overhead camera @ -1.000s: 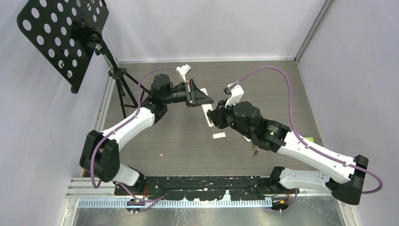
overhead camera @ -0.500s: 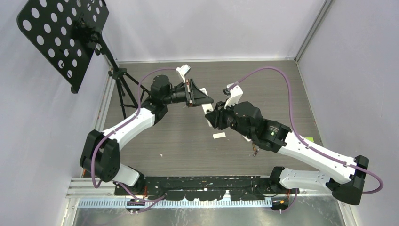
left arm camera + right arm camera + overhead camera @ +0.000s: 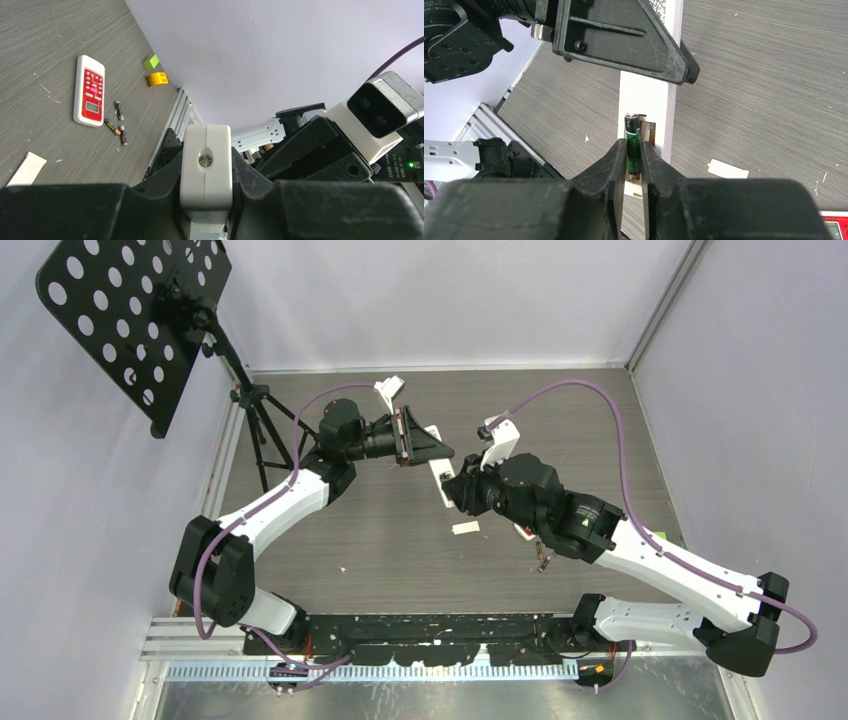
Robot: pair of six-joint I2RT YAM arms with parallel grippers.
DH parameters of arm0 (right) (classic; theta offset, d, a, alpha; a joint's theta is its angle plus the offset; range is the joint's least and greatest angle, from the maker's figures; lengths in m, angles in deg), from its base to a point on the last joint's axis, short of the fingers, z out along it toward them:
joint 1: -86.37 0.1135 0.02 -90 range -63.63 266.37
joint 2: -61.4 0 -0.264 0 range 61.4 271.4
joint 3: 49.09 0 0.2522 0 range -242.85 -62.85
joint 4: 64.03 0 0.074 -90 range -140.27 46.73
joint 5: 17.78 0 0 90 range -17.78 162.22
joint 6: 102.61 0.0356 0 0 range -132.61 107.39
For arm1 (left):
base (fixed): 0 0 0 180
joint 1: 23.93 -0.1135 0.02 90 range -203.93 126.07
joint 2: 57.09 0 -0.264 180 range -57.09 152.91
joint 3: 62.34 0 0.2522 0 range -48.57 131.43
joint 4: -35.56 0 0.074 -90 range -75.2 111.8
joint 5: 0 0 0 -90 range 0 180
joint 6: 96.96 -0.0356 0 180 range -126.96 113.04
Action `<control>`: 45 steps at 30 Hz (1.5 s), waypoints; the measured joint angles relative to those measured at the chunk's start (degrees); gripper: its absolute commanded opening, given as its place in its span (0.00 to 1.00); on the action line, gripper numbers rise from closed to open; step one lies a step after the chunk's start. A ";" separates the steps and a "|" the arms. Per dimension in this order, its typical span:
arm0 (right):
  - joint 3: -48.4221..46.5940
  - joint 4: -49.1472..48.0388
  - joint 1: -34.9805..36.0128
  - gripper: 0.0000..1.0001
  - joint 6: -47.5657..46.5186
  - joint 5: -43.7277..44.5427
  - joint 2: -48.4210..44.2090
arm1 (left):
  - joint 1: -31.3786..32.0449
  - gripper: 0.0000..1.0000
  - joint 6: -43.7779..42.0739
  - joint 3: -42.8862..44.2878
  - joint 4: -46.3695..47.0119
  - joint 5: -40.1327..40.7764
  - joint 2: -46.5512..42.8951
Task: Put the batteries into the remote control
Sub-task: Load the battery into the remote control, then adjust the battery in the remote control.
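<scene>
My left gripper (image 3: 418, 446) is shut on one end of a white remote control (image 3: 438, 480) and holds it above the table; that end shows between its fingers in the left wrist view (image 3: 206, 165). My right gripper (image 3: 634, 150) is shut on a green-wrapped battery (image 3: 632, 136), which sits in the remote's open battery compartment (image 3: 644, 125). Three loose batteries (image 3: 118, 110) lie on the table beside a second, red-and-white remote (image 3: 90, 90). In the top view they show by the right arm (image 3: 543, 560).
The white battery cover (image 3: 466, 528) lies on the table below the held remote. A green block (image 3: 151, 62) and an orange-yellow block (image 3: 157, 79) sit near the right wall. A black tripod with a perforated plate (image 3: 130, 315) stands at the back left.
The right wrist has shifted slightly at the remote's compartment, still holding the battery. The left arm and the remote have not moved.
</scene>
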 measured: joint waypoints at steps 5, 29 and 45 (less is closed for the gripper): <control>-0.22 0.39 0.11 0.34 0.07 -0.31 0.00 | 0.00 0.00 -0.02 0.00 0.07 0.07 0.00; -0.26 -0.35 0.20 0.37 3.54 1.73 -0.04 | -0.15 0.00 0.26 0.00 0.37 0.11 -0.02; 3.30 -4.48 0.20 0.65 13.86 3.61 -10.75 | -0.81 0.00 -1.27 -1.11 2.54 1.49 -2.64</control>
